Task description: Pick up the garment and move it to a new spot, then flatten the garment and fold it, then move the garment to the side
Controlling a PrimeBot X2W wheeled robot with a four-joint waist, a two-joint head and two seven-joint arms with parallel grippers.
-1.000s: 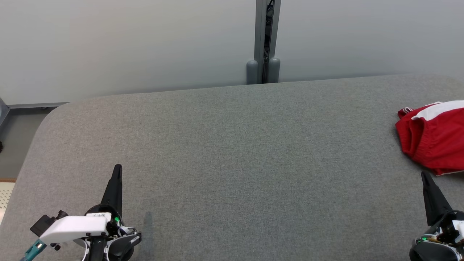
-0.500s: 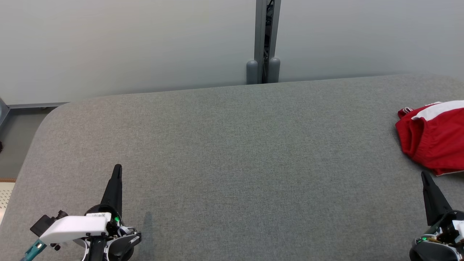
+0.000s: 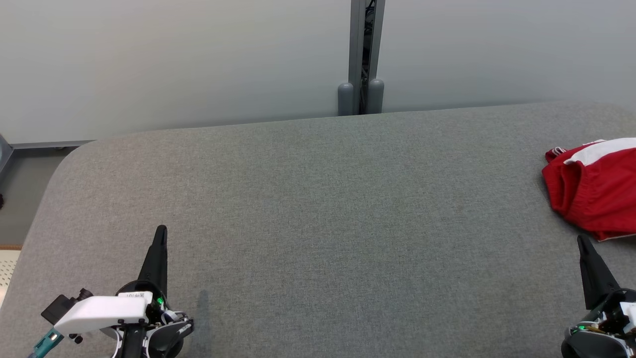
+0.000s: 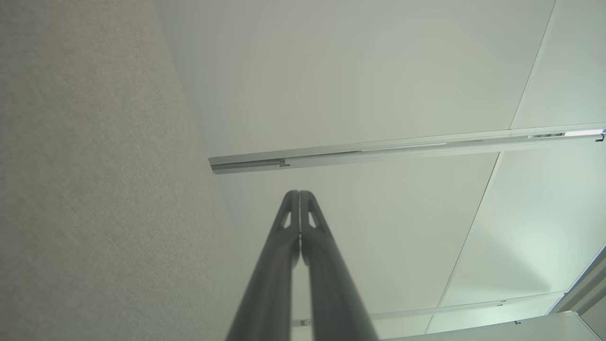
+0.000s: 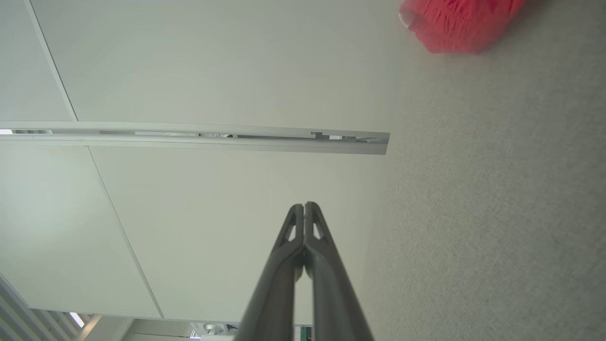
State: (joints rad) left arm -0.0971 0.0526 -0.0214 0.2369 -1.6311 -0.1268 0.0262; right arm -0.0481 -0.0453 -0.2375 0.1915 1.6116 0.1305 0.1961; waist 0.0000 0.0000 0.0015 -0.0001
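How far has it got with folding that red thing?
Nothing looks done: the red-and-white fabric garment lies bunched at the grey padded table's right edge. In hand: nothing; left gripper and right gripper rest shut, empty. Left, seemingly: pickup, flattening, folding, moving aside.

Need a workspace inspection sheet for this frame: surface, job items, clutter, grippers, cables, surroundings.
Surface: grey fabric-covered table, rounded far-left corner, flat.
Job's things: red garment with white stripe, bunched, far right of the head view, partly cut off.
Clutter: nothing seen.
Grippers: left gripper shut, holding nothing; right gripper shut, holding nothing, tip close beside the garment.
Cables: what look like dark wires in the post's slot.
Surroundings: pale wall panels behind the table; grey vertical post.
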